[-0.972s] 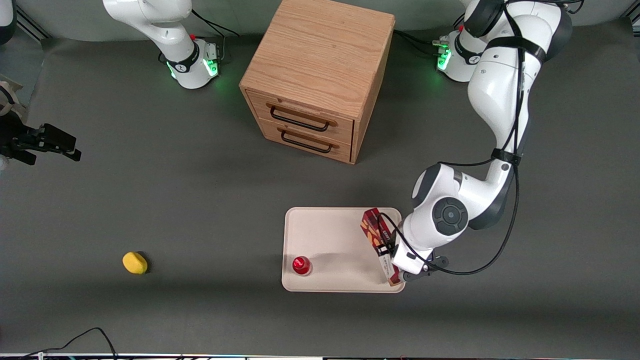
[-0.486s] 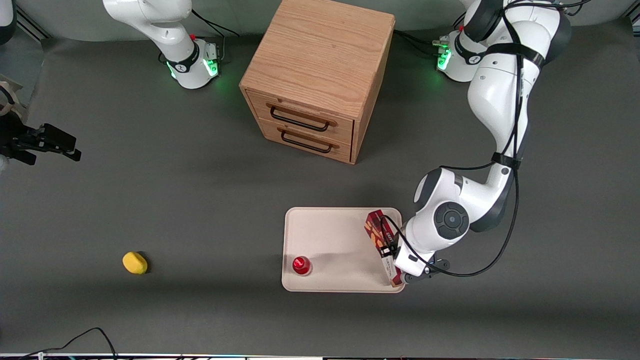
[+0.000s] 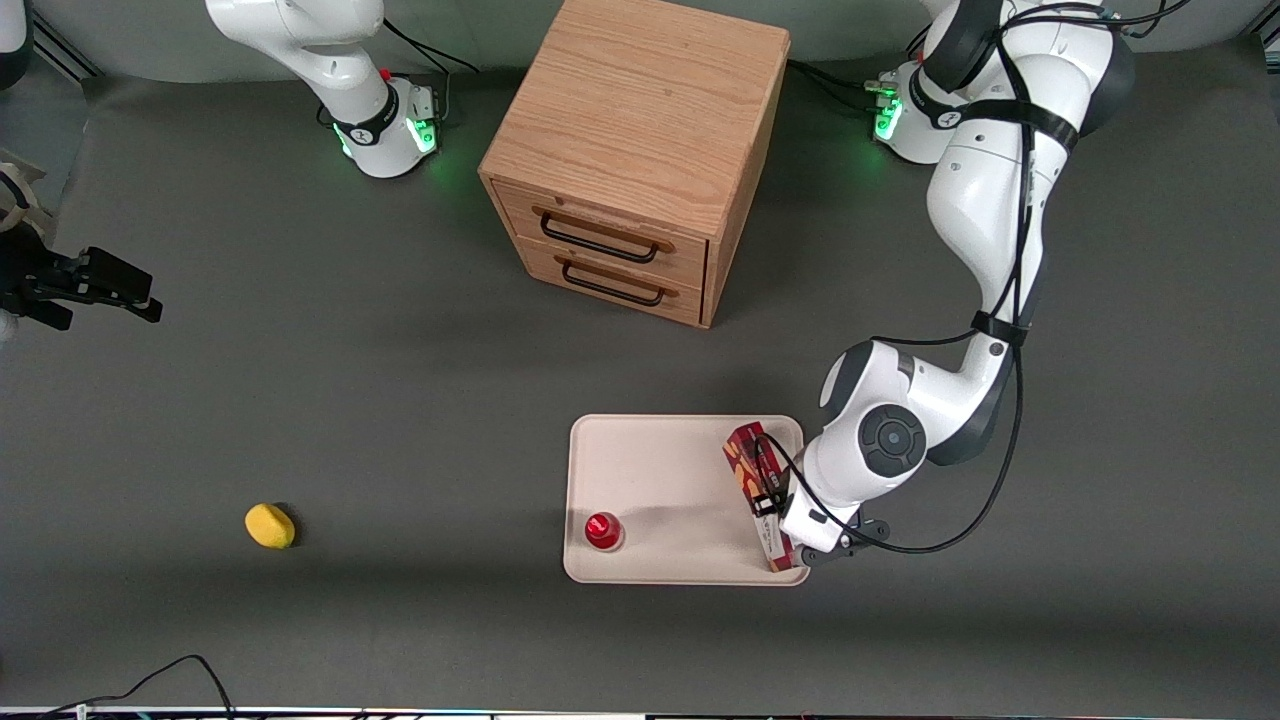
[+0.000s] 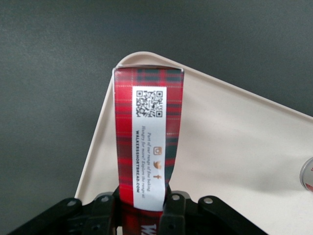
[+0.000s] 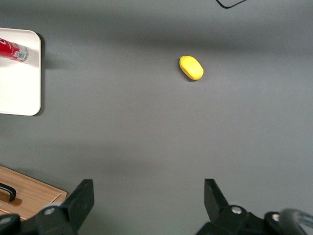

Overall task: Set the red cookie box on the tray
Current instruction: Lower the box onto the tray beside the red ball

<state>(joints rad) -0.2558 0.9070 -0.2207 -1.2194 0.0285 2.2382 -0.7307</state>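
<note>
Nearest the front camera, the tray [image 3: 660, 480] lies on the dark table, and most of the job looks done: the red cookie box [image 3: 752, 478] is already over the tray's working-arm edge, running lengthwise along that edge from roughly the tray's 1 o'clock corner down toward its 5 o'clock corner as the front view shows it. In the wrist view the red cookie box [image 4: 148, 142] stretches away from the gripper [image 4: 140, 208] with the cream surface of the tray [image 4: 234, 161] beneath and beside it, one end reaching close to a rounded corner of the rim.

The jaws are closed on the box, one black finger [image 4: 173, 205] pressed against each long side near its labelled end, so it has not been let go. Whether the box is already resting flat on the tray or hanging just above it I cannot tell.

What remains, by my reading, is small: settle the box fully down, release it, and lift the arm clear. The box sits close to the rim, so a slight slip on release could leave it propped on that edge.

A small red-capped item [image 3: 603, 530] stands on the tray near its 7 o'clock corner, well apart from the box. Farther off, at about 11 o'clock from the tray, stands the wooden drawer cabinet [image 3: 640, 150], both drawers shut.
</note>
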